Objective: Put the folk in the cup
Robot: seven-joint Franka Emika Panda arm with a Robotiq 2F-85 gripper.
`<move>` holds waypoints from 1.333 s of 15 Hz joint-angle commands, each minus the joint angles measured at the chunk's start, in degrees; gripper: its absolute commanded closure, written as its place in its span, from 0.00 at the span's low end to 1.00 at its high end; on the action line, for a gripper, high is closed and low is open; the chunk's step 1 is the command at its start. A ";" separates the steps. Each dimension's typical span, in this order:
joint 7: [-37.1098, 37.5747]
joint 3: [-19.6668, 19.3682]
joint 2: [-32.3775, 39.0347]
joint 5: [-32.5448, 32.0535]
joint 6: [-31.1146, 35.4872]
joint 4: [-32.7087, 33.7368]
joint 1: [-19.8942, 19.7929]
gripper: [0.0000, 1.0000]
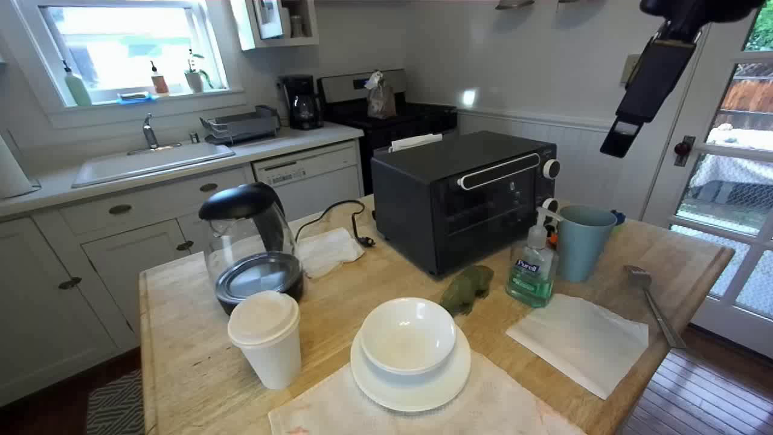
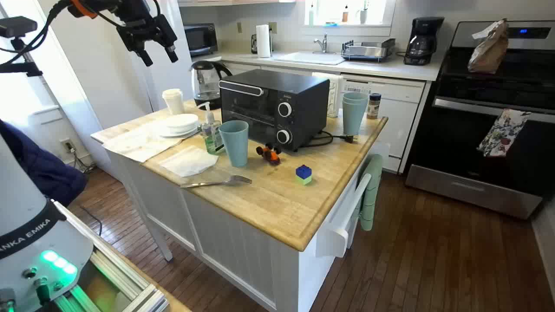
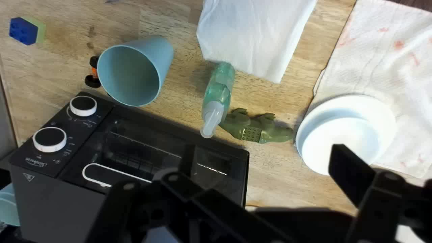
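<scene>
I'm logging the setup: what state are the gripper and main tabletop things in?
Gripper: open, holding nothing
Fork: lying on the tabletop
Single teal cup: upright, empty
Nested teal cups: upright
Toaster oven: shut
Paper cup: lidded
Kettle: lidded
Sanitizer bottle: partly full
Bowl: upright, appears empty

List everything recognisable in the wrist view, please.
Fork: one, grey, sliver at top
Napkin: one, white, top centre
Sanitizer: one, green, by napkin
Cup: one, teal, by sanitizer
Toy car: one, orange, by cup
Bricks: two, blue and green, upper left
Cloth: one, white, right side
Plate: one, white, partly on cloth
Bowl: one, white, on plate
Toy animal: one, green, by plate
Oven: one, black, lower left
Cup stack: one, teal, left edge
Table: one, brown, underneath
Gripper: one, black, bottom
</scene>
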 commanded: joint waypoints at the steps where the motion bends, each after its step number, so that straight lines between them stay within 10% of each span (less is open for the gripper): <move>1: 0.34 -0.55 0.05 -0.43 -0.22 0.14 0.62 0.00; 20: 6.04 -1.15 -3.86 -7.36 -8.92 -9.34 -2.18 0.00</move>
